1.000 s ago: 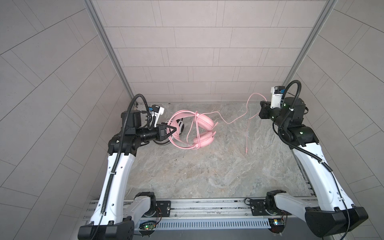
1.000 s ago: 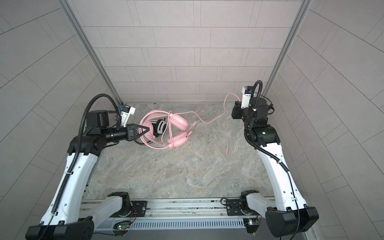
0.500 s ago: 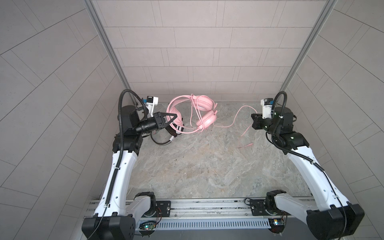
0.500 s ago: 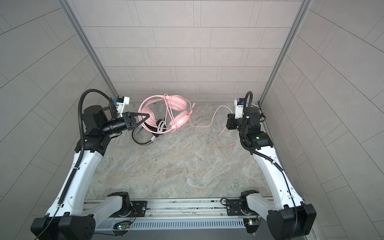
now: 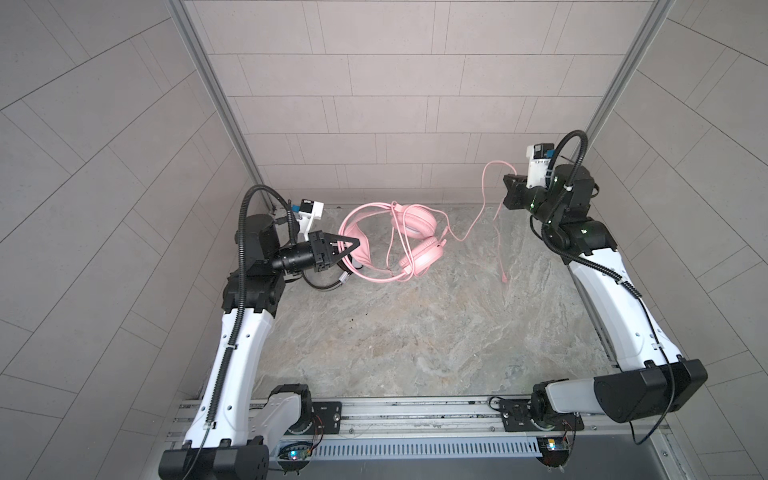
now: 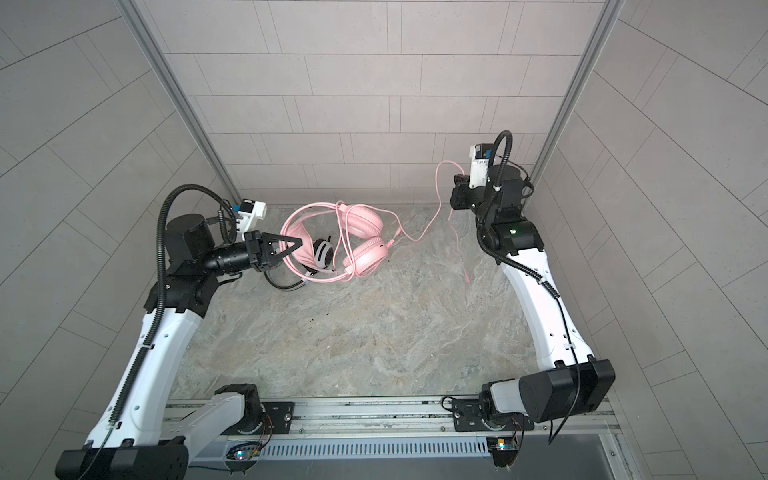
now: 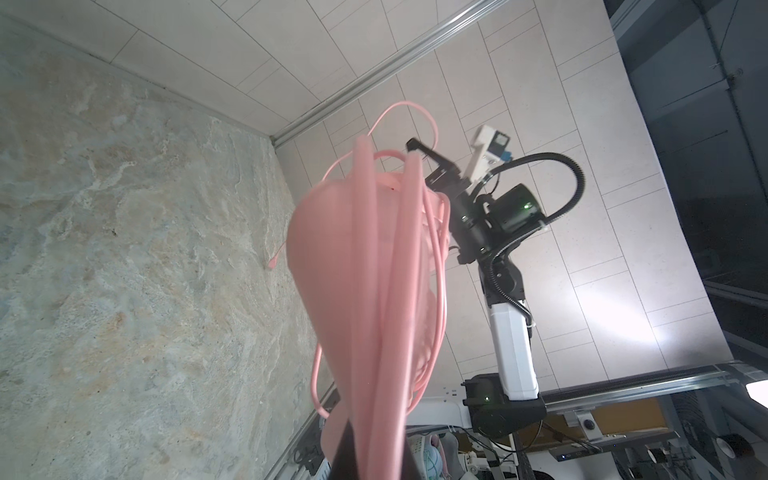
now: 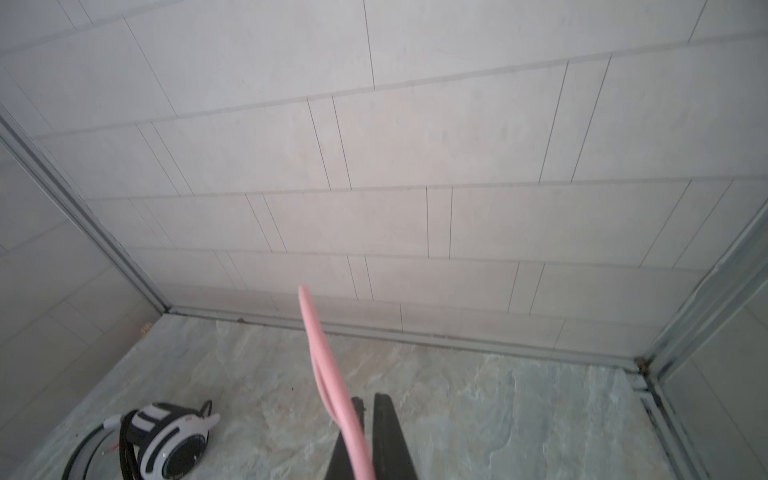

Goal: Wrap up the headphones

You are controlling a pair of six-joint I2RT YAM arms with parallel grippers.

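Note:
The pink headphones [image 5: 415,224] [image 6: 365,222] are at the back left of the table in both top views. My left gripper [image 5: 355,243] [image 6: 299,242] is shut on their headband [image 7: 332,257], and several turns of pink cable run over the band. My right gripper [image 5: 509,185] [image 6: 457,183] is raised near the back right corner and shut on the pink cable [image 8: 328,374]. The cable arcs above the gripper, and its plug end [image 5: 505,279] hangs near the table. The white-and-black headphones [image 6: 323,251] [image 8: 174,436] lie beneath the pink band, mostly hidden in a top view.
A black cable [image 5: 324,284] [image 6: 291,286] loops on the stone tabletop [image 5: 415,332] below my left gripper. Tiled walls [image 5: 395,124] close in the back and both sides. The metal rail [image 5: 395,419] with the arm bases runs along the front edge.
My right gripper dipped, then rose toward the back wall, pulling the pink cable up. My left gripper lifted the pink headphones, then lowered them slightly.

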